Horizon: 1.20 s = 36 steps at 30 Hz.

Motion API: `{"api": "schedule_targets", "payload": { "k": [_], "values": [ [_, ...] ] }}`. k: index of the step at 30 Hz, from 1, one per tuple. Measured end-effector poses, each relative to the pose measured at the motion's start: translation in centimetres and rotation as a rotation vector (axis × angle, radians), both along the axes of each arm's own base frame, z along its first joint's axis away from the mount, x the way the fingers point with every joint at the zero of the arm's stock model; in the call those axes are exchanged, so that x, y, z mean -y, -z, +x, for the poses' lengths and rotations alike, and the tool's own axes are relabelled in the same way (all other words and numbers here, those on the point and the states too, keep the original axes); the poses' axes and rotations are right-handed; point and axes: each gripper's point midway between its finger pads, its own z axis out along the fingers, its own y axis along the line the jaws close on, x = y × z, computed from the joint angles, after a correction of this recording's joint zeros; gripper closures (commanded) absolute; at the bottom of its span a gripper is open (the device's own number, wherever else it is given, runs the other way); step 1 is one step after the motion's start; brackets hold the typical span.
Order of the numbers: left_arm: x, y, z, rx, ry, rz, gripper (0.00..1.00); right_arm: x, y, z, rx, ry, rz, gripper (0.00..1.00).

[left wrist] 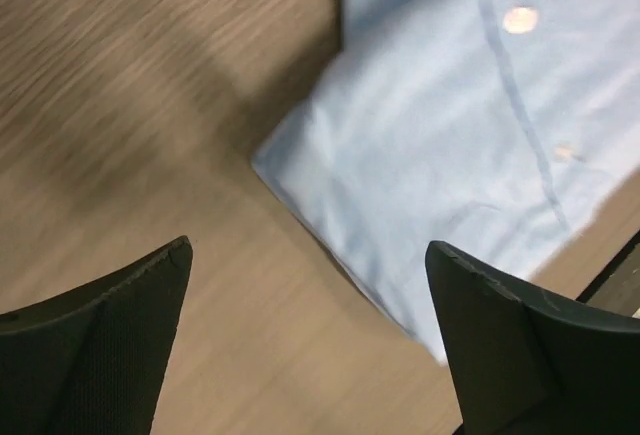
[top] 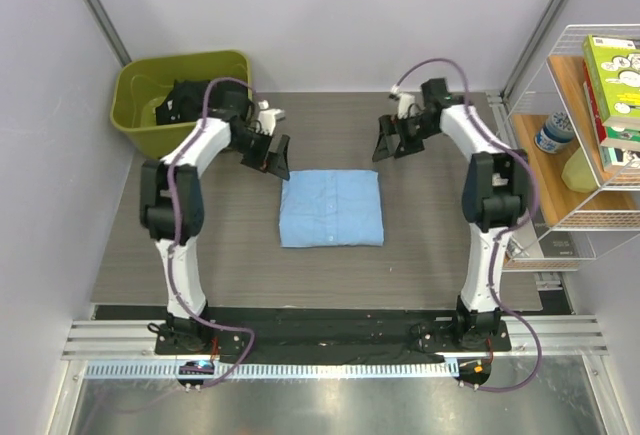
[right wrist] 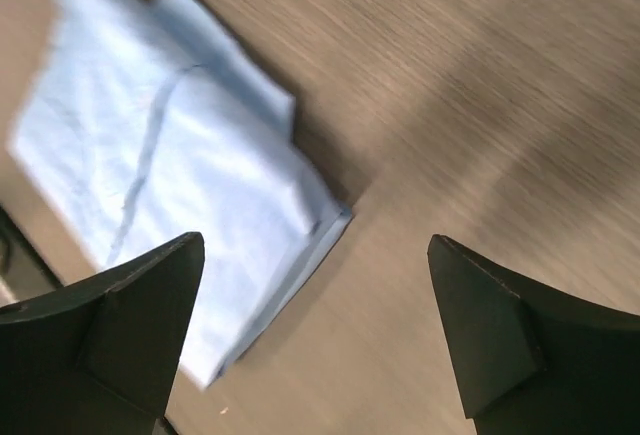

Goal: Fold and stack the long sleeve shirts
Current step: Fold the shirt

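A light blue long sleeve shirt (top: 331,207) lies folded into a neat rectangle in the middle of the table, button strip facing up. My left gripper (top: 270,158) hangs open just beyond the shirt's far left corner, nothing between its fingers. My right gripper (top: 391,141) hangs open just beyond the far right corner, also holding nothing. The left wrist view shows the shirt (left wrist: 470,125) with two white buttons, beyond the open left gripper (left wrist: 308,260). In the right wrist view a folded corner of the shirt (right wrist: 170,175) lies ahead of the open right gripper (right wrist: 316,255).
An olive green bin (top: 178,95) stands at the table's far left corner, behind the left arm. A wire shelf (top: 590,135) with boxes and a bottle stands along the right side. Grey walls close in the left and back.
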Motion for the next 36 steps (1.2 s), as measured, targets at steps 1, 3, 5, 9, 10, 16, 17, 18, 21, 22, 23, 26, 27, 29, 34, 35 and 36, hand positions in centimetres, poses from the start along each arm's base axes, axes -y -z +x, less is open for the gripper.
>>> {"api": "schedule_targets", "payload": {
  "k": [1, 3, 5, 9, 10, 16, 17, 18, 21, 22, 23, 26, 27, 29, 34, 35, 36],
  "values": [
    [-0.3, -1.7, -0.8, 0.029, -0.018, -0.014, 0.0, 0.5, -1.8, 0.0, 0.025, 0.014, 0.026, 0.0],
    [-0.7, -6.4, -2.9, 0.116, -0.041, -0.056, 0.0, 1.2, -5.9, -1.1, 0.082, 0.035, 0.083, 0.0],
    [0.5, -12.2, -5.5, 0.247, -0.031, -0.172, 0.0, 1.2, -9.7, -3.8, 0.119, 0.04, 0.153, 0.0],
    [3.1, -19.0, -11.8, 0.363, -0.012, -0.456, 0.0, -2.6, -14.1, -11.7, 0.144, -0.037, 0.311, 0.0],
    [4.2, -19.4, -13.8, 0.34, 0.024, -0.518, 0.0, -4.2, -14.1, -13.9, 0.13, -0.071, 0.35, 0.0],
    [9.4, -10.9, -17.8, 0.012, 0.023, -0.561, 0.0, -10.8, -7.5, -21.9, -0.138, -0.154, 0.446, 0.0],
    [9.9, -8.9, -18.9, -0.064, -0.004, -0.553, 0.0, -11.2, -6.5, -22.4, -0.178, -0.146, 0.448, 0.0],
    [10.3, -7.2, -19.8, -0.13, -0.03, -0.546, 0.0, -11.6, -5.3, -22.8, -0.222, -0.13, 0.452, 0.0],
    [11.1, -4.3, -21.0, -0.235, -0.112, -0.536, 0.0, -12.2, -3.9, -22.7, -0.272, -0.087, 0.476, 0.0],
    [11.3, -3.8, -21.0, -0.248, -0.134, -0.54, 0.0, -12.4, -3.6, -22.5, -0.276, -0.079, 0.486, 0.0],
    [11.6, -3.7, -20.8, -0.253, -0.151, -0.548, 0.0, -12.5, -3.4, -22.3, -0.281, -0.072, 0.495, 0.0],
    [11.8, -3.7, -19.2, -0.233, -0.198, -0.579, 0.0, -12.8, -2.2, -21.2, -0.287, -0.056, 0.509, 0.0],
    [11.6, -3.6, -18.7, -0.226, -0.212, -0.584, 0.0, -12.8, -1.6, -20.9, -0.295, -0.048, 0.508, 0.0],
    [10.9, -2.8, -17.2, -0.217, -0.264, -0.594, 0.0, -12.4, 0.1, -20.5, -0.329, -0.025, 0.499, 0.0],
    [7.8, 0.9, -16.0, -0.26, -0.4, -0.558, 0.0, -11.1, 2.5, -20.7, -0.417, -0.021, 0.514, 0.0],
    [7.2, 1.5, -16.1, -0.271, -0.426, -0.552, 0.0, -10.9, 2.5, -20.7, -0.419, -0.026, 0.519, 0.0],
    [6.7, 1.6, -16.0, -0.272, -0.442, -0.559, 0.0, -10.5, 2.5, -20.7, -0.42, -0.032, 0.528, 0.0]
  ]
}}
